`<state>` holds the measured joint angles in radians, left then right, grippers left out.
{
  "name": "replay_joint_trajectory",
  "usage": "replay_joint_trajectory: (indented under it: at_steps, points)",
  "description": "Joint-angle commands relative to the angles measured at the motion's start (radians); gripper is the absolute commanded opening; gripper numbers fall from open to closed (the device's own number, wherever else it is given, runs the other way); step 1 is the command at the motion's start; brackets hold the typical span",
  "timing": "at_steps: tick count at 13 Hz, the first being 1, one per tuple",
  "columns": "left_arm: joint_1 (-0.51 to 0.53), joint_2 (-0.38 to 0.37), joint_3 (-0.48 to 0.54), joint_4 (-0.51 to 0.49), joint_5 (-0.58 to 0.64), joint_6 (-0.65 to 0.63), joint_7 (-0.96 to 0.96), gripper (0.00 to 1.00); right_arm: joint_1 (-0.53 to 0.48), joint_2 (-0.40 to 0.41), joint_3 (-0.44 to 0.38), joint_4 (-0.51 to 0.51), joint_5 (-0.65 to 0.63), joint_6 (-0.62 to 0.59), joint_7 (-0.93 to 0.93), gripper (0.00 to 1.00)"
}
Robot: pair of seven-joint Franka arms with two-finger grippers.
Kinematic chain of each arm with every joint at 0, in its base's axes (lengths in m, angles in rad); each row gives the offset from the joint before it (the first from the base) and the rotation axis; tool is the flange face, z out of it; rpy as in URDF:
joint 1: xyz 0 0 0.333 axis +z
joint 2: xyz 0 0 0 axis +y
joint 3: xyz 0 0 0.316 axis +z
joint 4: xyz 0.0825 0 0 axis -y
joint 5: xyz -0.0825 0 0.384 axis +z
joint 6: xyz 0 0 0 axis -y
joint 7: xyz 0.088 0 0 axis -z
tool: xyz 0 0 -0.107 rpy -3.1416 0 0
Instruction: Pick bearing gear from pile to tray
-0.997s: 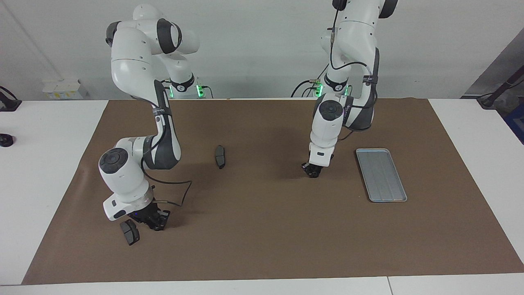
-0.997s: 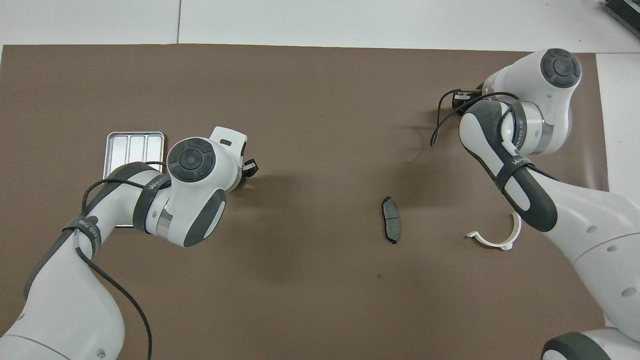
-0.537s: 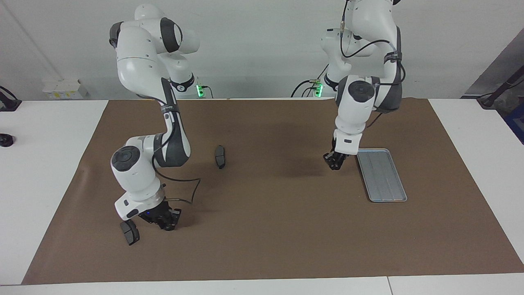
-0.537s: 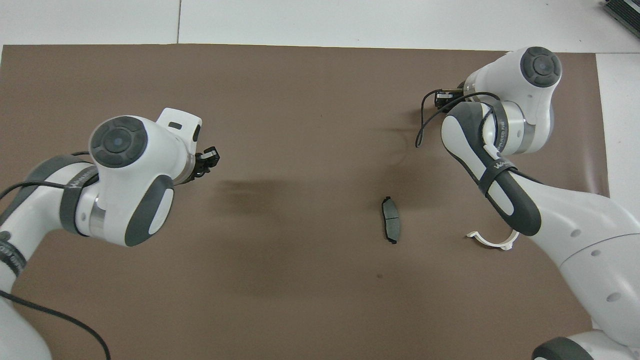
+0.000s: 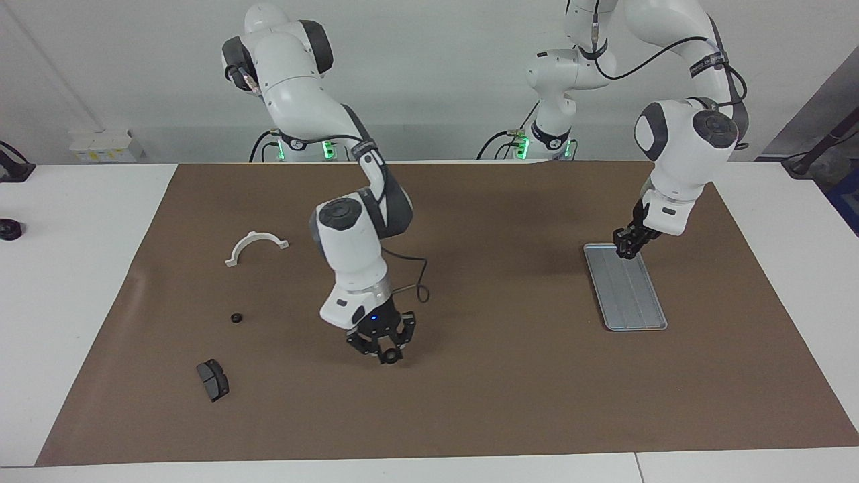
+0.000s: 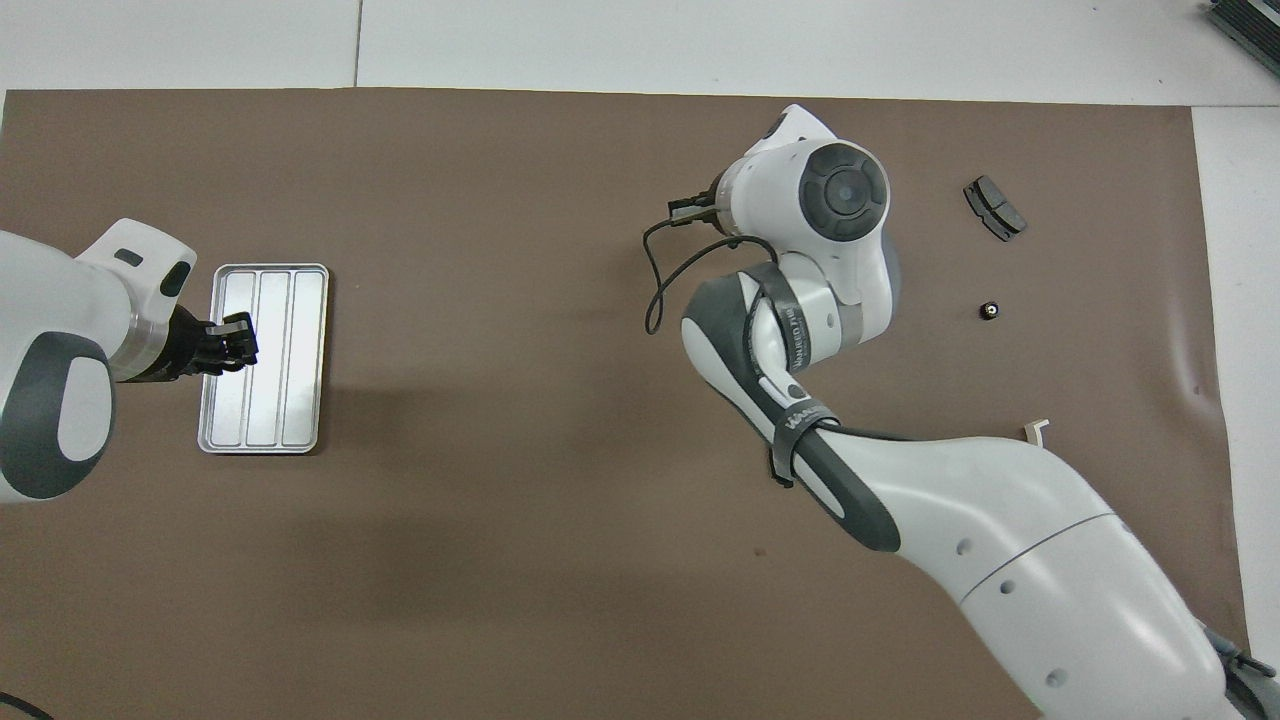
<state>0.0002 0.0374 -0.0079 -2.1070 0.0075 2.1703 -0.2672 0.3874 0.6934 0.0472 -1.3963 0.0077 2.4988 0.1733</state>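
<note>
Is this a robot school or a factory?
Probably a robot test lab: two white arms bolted at a white table with a plain brown mat, a few loose parts such as a brake pad, and a metal tray.

The tray (image 5: 627,288) sits at the left arm's end of the table. The bracket (image 5: 255,245), gear (image 5: 236,317) and brake pad (image 5: 213,380) lie well apart at the right arm's end.

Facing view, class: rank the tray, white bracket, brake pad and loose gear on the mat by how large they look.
1. tray
2. white bracket
3. brake pad
4. loose gear, clearly the smallest
</note>
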Motion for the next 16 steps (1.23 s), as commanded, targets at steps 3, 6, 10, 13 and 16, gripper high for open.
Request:
replay_joint_trajectory:
  at_steps: [3,6,10,13,16]
  points:
    - [0.006,-0.027,-0.011,-0.201,-0.015,0.213,0.042,0.00,0.184,-0.006,-0.003,0.002,0.000,0.104,0.086,0.00]
    - [0.003,-0.004,-0.011,-0.229,-0.015,0.250,0.071,0.00,0.296,0.005,-0.003,-0.009,0.009,0.187,0.139,0.00]
    - [0.014,0.058,-0.011,-0.219,-0.015,0.342,0.138,0.00,0.370,0.003,-0.003,-0.064,-0.005,0.195,0.230,0.00]
    - [0.014,0.065,-0.011,-0.181,-0.014,0.315,0.177,1.00,0.375,-0.003,-0.003,-0.075,-0.002,0.187,0.262,0.22]
    - [0.003,0.045,-0.011,0.011,-0.015,0.052,0.163,1.00,0.361,-0.003,-0.004,-0.066,0.006,0.186,0.345,0.47]
